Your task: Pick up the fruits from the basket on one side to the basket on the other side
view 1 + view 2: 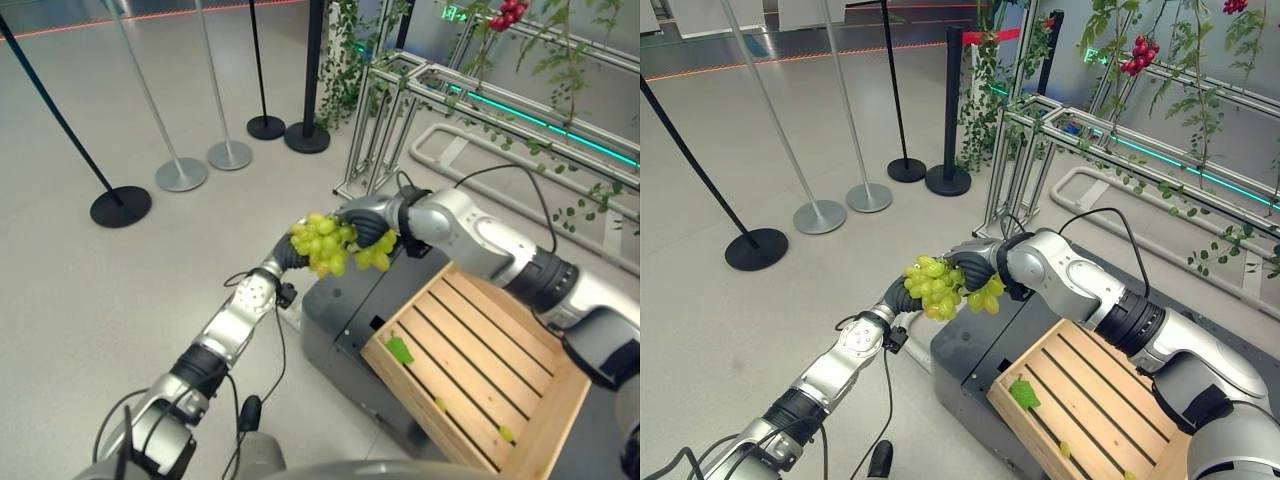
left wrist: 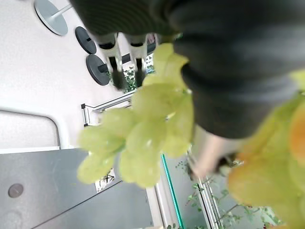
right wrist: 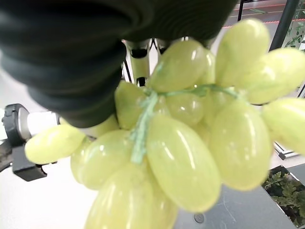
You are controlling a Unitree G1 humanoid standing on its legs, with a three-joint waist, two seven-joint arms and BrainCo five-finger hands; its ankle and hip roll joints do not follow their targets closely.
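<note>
In the middle of the eye views my left hand (image 1: pixel 288 256) and my right hand (image 1: pixel 365 220) meet at a bunch of green grapes (image 1: pixel 330 243), held in the air above the upper left corner of the wooden crate (image 1: pixel 530 440) and the grey box (image 1: pixel 340 310) beside it. The fingers of my right hand grip the bunch, but the grapes partly hide those of my left hand, so I cannot tell whether or how that one grips. A green leaf (image 1: pixel 399 349) lies on the crate's slats.

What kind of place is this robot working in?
Probably an indoor demonstration or exhibition hall, not a home. Barrier posts stand on a smooth grey floor, a metal frame is hung with leafy vines and red fruit, and a slatted wooden crate sits on a grey stand.
</note>
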